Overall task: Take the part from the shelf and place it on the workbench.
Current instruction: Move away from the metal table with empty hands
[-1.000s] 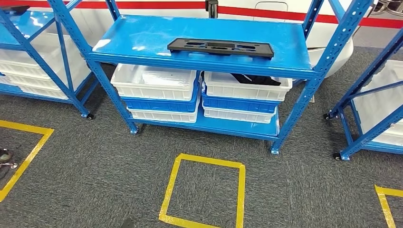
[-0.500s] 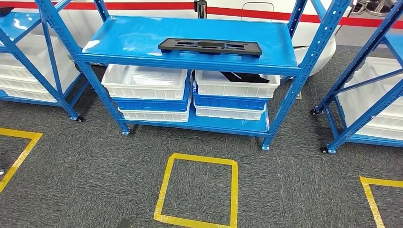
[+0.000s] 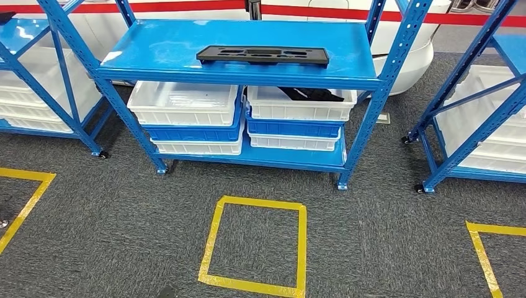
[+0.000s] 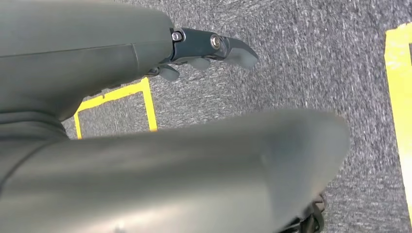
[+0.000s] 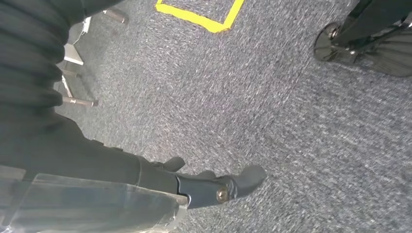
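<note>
Part: a flat black plastic panel [image 3: 262, 56] with several cut-out openings. It lies flat on the top board of the blue shelf [image 3: 155, 43], toward the front edge and right of centre, long side parallel to that edge. Untouched; the pick is not yet begun.

Left robot hand [image 4: 214, 48]: hangs over grey carpet, fingers apart, holding nothing. Right robot hand [image 5: 214, 187]: likewise over carpet, fingers loosely extended, nothing in it.

Below the top board: stacked white and blue bins [image 3: 186, 118]; the right-hand stack [image 3: 298, 118] has something dark in its top bin. Yellow tape square [image 3: 257, 245] on the floor in front of the shelf. The bench is outside these pictures.

Handling judgement: the panel looks thin, rigid and light, probably smooth moulded plastic. Long and narrow, so a one-end hold would let it droop or twist. Better to take it at both short ends, one robot hand each, or across the middle over the long edges. It sits flush on the board, so fingers may need the front edge or a cut-out to get under it. Slip risk is moderate.
</note>
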Controlling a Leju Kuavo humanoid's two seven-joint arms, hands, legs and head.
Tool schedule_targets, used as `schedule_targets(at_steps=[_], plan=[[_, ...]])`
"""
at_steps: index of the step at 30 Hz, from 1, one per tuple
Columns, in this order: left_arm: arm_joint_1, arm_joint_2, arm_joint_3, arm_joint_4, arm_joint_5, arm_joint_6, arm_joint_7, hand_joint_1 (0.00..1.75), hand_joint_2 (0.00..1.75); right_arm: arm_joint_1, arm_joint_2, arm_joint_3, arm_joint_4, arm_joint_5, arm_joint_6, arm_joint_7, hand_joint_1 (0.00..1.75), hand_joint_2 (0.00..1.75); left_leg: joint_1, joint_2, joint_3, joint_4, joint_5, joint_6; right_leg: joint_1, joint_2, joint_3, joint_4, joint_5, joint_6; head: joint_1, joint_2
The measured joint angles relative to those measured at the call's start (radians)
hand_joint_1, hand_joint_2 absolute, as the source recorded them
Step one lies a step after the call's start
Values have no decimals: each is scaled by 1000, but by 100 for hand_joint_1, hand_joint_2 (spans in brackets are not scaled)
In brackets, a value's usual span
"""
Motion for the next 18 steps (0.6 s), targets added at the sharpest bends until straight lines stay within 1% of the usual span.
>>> schedule_targets(at_steps=[1,2,3,4,5,6,7,8,9,10,11,13,14,15,16,17,18], plan=[[0,0,0,0,0,0,0,0,0,0,0,0,0,1,0,0,0,175,2,-1,-20,48,-32,-5,1,0,-3,0,2,-4,0,0],[0,0,0,0,0,0,0,0,44,0,0,0,0,1,0,0,0,175,3,-2,-49,114,-70,-9,4,0,-6,0,4,-7,-1,0],[1,0,1,0,0,0,0,0,87,1,0,0,0,2,0,0,0,175,3,-2,-78,179,-101,-12,7,0,-9,0,6,-9,-1,0],[2,0,1,0,0,0,0,0,131,2,0,0,0,2,0,0,0,175,3,-2,-99,226,-117,-11,10,0,-11,0,7,-11,-1,0],[3,0,2,0,0,0,0,0,175,3,0,0,0,2,0,0,0,175,2,-3,-104,242,-115,-7,13,1,-13,0,8,-13,-1,0],[3,0,2,0,-1,0,0,0,175,4,0,0,0,3,0,0,0,175,1,-4,-87,213,-93,1,17,2,-14,0,9,-14,-1,0],[3,0,3,0,-1,1,0,0,175,4,0,0,0,3,0,0,0,175,-3,-6,-53,152,-60,14,21,3,-13,0,10,-15,-1,0],[3,2,3,0,-2,1,0,0,175,4,3,0,0,4,0,0,0,175,-10,-9,-14,80,-31,32,21,4,-12,-1,11,-16,0,0],[2,3,3,0,-2,2,1,0,175,3,5,0,0,4,0,0,0,175,-17,-9,18,20,-10,48,24,5,-12,-2,13,-15,2,0],[2,5,4,0,-3,2,1,0,175,3,9,-1,0,5,0,0,0,175,-25,-9,37,-19,1,60,21,4,-12,-4,15,-13,4,0],[1,7,4,-1,-3,3,1,0,175,3,11,-1,0,6,0,0,0,175,-32,-8,43,-34,1,67,17,3,-13,-6,17,-10,6,0],[1,9,4,-1,-4,5,3,0,175,1,15,-2,0,9,1,0,0,175,-39,-5,48,-51,11,75,16,2,-12,-14,24,0,4,0],[0,9,5,-1,-4,6,5,0,175,1,15,-2,0,12,1,0,0,175,-37,-4,55,-70,22,79,19,0,-15,-11,22,3,5,0],[-1,8,5,-1,-4,6,5,0,175,1,16,-2,0,14,1,0,0,175,-35,-3,61,-89,34,84,22,-1,-25,7,12,3,5,0],[-2,6,5,-1,-4,6,6,0,175,0,14,-2,0,16,1,0,0,175,-32,-2,65,-104,46,86,23,-2,-46,48,-9,-1,7,0],[-2,3,5,-1,-4,6,6,0,175,0,12,-2,0,18,1,0,0,175,-30,0,64,-112,53,85,22,-3,-75,106,-38,-6,8,0],[-2,2,5,-1,-4,6,6,0,175,0,10,-2,0,20,1,0,0,175,-30,0,60,-112,57,84,20,-3,-107,173,-66,-7,8,0]])
